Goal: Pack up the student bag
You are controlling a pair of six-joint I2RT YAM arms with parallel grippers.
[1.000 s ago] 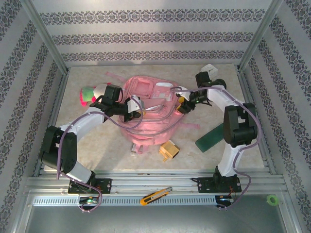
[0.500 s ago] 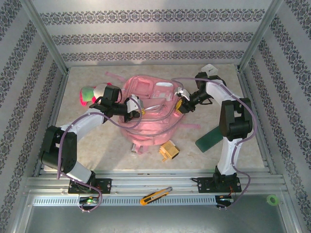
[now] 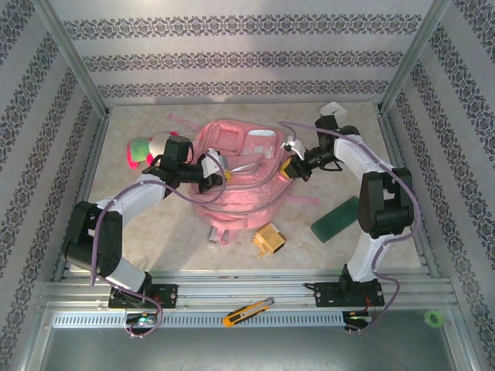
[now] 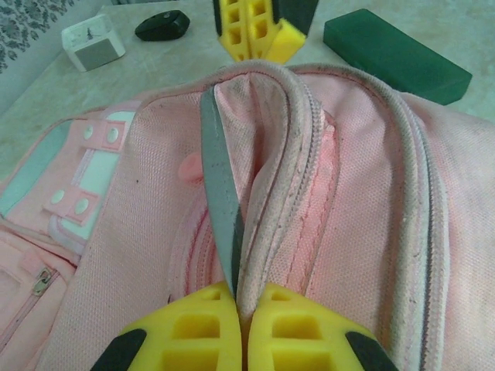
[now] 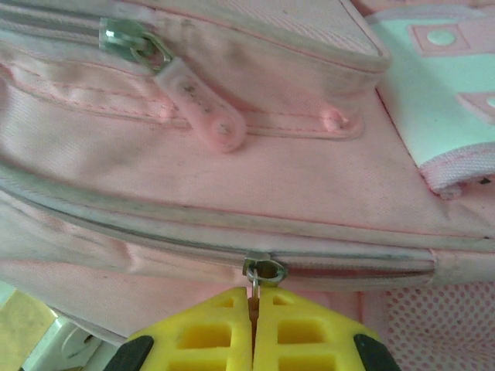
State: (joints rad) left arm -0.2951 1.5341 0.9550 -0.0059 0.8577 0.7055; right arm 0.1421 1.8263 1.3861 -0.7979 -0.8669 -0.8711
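- Student bag lies on the bench between both hands.
- Left hand is clenched on the bag's zipper edge.
- Right hand pinches a zip slider at its fingertips.

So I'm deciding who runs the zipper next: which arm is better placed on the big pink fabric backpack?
Right: the right tool is shut on the metal zipper pull of the large pink fabric backpack; the left tool is pinching the opening's piped edge, bracing it.

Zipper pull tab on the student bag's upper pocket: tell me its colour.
Pale pink pull tab on a silver slider; the right wrist view shows it best.
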